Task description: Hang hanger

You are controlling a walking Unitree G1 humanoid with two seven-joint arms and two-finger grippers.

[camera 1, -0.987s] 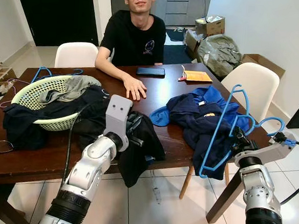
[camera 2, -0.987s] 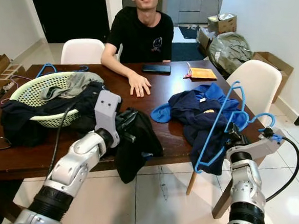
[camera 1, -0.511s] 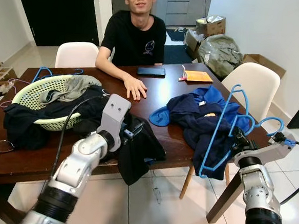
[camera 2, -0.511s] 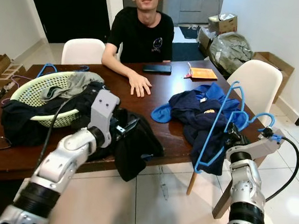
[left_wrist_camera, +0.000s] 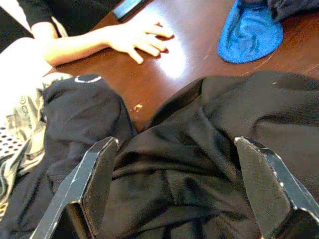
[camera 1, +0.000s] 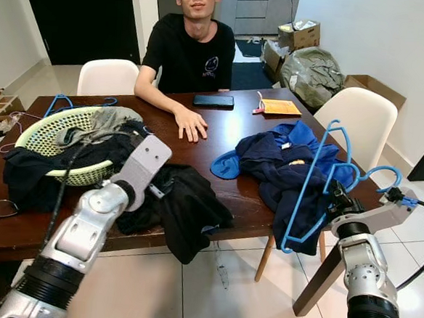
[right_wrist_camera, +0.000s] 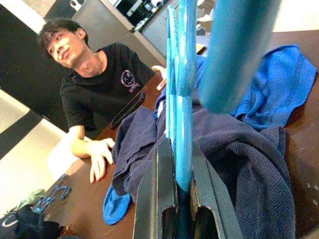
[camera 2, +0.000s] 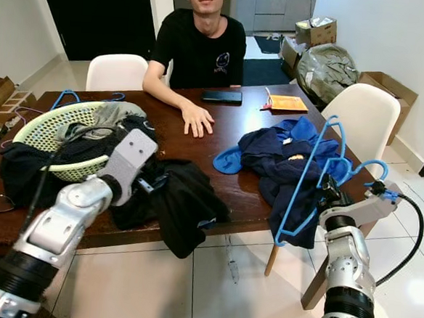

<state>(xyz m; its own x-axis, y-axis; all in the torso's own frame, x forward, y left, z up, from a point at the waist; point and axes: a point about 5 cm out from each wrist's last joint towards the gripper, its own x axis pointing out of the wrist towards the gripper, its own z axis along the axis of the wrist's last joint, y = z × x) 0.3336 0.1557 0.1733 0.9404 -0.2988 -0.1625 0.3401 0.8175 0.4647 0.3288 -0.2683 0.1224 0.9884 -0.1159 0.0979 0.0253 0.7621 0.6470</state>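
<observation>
The right gripper (right_wrist_camera: 175, 199) is clamped on the blue hanger (camera 1: 319, 182), pinching its thin bar between the two black fingers and holding it upright off the near right corner of the brown table (camera 1: 228, 142), the hook curling out over the silver wrist. The hanger stands just in front of a heap of navy and blue clothes (camera 1: 284, 164) that spills over the table's edge there. Across the table, the left gripper (left_wrist_camera: 179, 184) hangs with its fingers spread wide over a black garment (camera 1: 183, 208) draped off the near edge, gripping nothing; the wrist view looks out across the table over the dark folds between the two fingertips. Left of that sits a pale green laundry basket (camera 1: 43, 129) piled with grey and dark clothes, and more blue hangers (camera 1: 74, 103) lie behind it. A person in a black T-shirt (camera 1: 190, 52) sits on the far side, one hand (camera 1: 192, 123) flat on the wood, with a dark phone (camera 1: 214, 100) and an orange packet (camera 1: 280, 107) lying close by. White chairs (camera 1: 360, 118) stand around the table.
</observation>
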